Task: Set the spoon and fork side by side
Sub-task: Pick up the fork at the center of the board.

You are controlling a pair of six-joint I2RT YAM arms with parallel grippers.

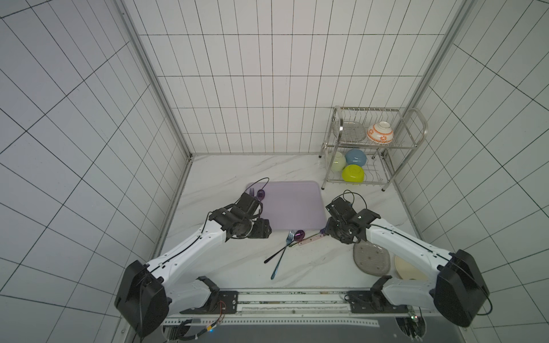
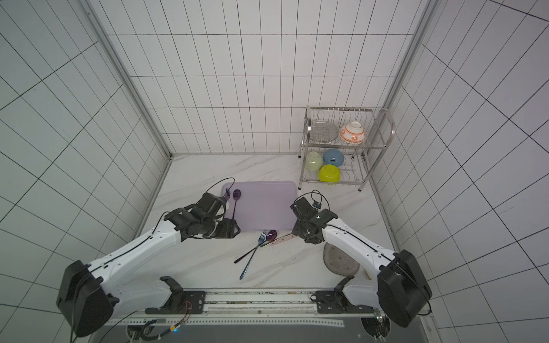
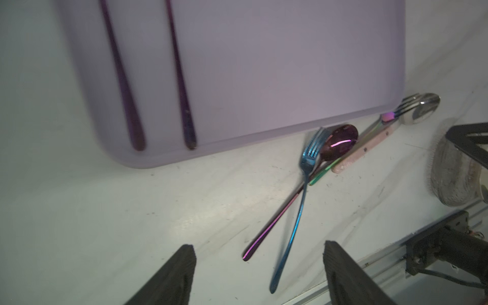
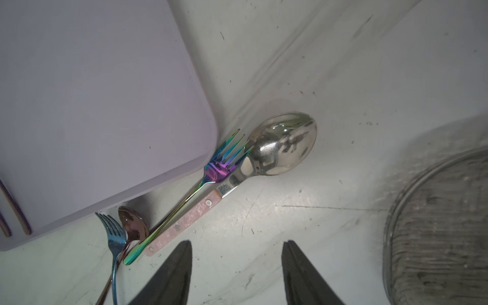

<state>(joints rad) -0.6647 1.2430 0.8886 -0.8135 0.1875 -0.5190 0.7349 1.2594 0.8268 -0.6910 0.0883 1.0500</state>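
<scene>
Left gripper [image 3: 260, 245] parted and empty, right gripper [image 4: 237, 241] parted, holding nothing, purple fork [image 2: 227, 193] and purple spoon [image 2: 236, 194] side by side on lilac tray [image 1: 294, 205], left end, blue fork [image 1: 282, 255] crossing plum spoon [image 1: 299, 235] just off tray's near edge

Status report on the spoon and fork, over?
Left gripper, right gripper open, empty. Purple fork, purple spoon side by side on tray. Blue fork crosses loose spoon.
</scene>
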